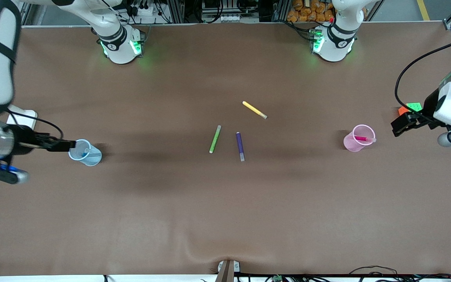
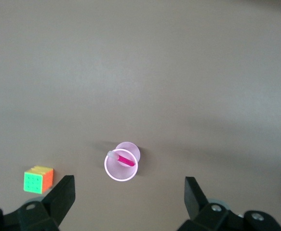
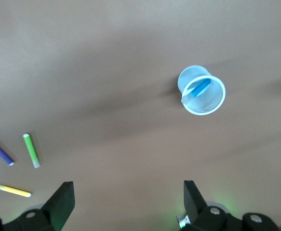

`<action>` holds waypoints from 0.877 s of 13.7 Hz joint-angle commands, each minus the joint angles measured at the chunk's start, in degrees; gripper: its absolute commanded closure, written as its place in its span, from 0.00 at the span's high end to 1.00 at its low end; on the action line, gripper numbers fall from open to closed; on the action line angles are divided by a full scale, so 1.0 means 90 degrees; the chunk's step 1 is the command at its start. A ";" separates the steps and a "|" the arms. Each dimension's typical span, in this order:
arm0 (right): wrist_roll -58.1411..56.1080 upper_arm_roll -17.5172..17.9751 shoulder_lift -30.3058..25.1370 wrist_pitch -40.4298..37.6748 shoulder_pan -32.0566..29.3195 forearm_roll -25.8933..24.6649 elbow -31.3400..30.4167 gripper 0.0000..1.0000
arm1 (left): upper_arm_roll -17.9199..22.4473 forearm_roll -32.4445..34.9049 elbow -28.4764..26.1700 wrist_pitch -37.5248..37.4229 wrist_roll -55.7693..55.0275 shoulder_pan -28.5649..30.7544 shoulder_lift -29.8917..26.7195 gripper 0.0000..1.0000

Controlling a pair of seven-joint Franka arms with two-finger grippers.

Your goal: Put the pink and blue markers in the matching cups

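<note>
The pale pink cup stands toward the left arm's end of the table with the pink marker leaning inside it. Both show in the left wrist view, cup and marker. The light blue cup stands toward the right arm's end with the blue marker inside; its rim shows in the right wrist view. My left gripper is open and empty, up over the table beside the pink cup. My right gripper is open and empty, up beside the blue cup.
A lime-green marker, a purple marker and a yellow marker lie mid-table. A colour cube sits by the left gripper and shows in the left wrist view. A white block lies near the right arm.
</note>
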 commanded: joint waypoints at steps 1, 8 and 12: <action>-0.0040 0.0271 -0.0743 -0.0171 -0.0105 -0.0013 0.0034 1.00 | -0.0034 -0.0115 0.0152 -0.0164 0.0504 0.0135 -0.0160 1.00; -0.0060 0.0612 -0.1972 -0.0591 -0.0651 -0.0071 -0.0131 1.00 | 0.2483 -0.0963 -0.0002 -0.1070 0.0826 -0.1942 -0.0940 1.00; -0.0156 0.1393 -0.2684 0.0109 -0.0720 -0.0998 -0.1416 1.00 | 0.3168 -0.0994 -0.0646 -0.1062 0.1284 -0.2578 -0.1477 1.00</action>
